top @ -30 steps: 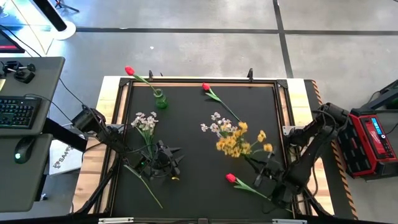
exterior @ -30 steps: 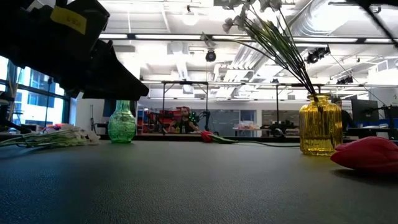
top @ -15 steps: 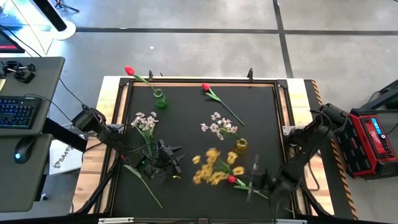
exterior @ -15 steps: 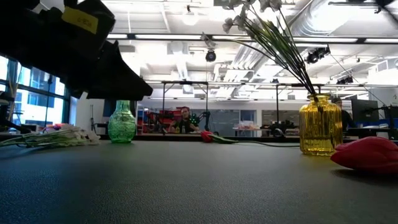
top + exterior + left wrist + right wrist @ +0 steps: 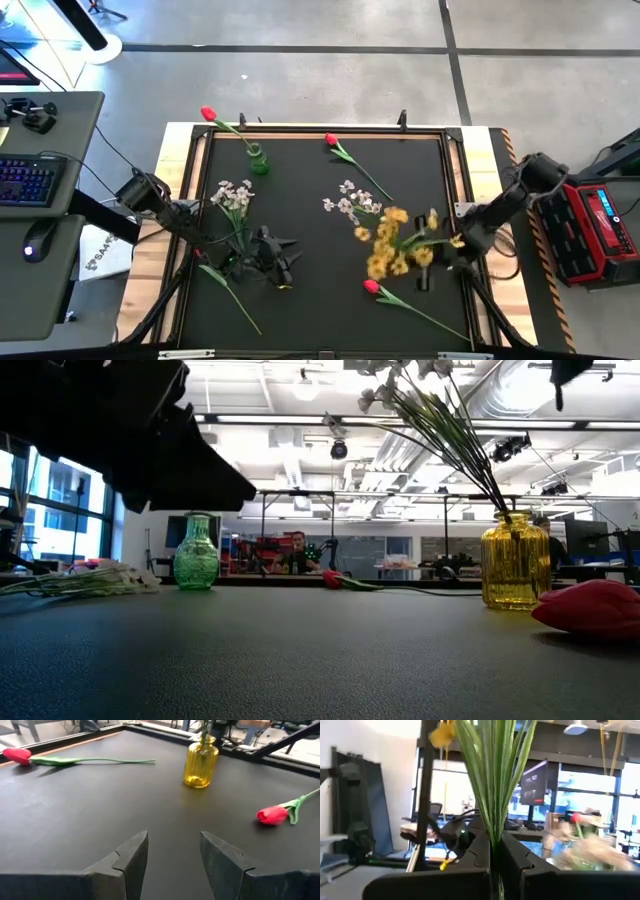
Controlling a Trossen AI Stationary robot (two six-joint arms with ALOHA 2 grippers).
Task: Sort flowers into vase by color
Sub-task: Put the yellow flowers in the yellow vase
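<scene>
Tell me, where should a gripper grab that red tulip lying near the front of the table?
Probably mid-stem. The red tulip lies flat, its thin green stem running toward the front right corner with bare table around it. Coming straight down, fingers straddling the stem, spares the soft bloom.

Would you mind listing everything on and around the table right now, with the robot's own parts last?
Red tulips: three; near right, far middle, and far left edge in the green vase.
Yellow blossom bunch: one, held above the right side.
White blossoms: one bunch in the yellow vase, another lying left.
Green vase: one, far left.
Left gripper: open, low over the mat.
Right gripper: shut on the yellow bunch's stems.
</scene>
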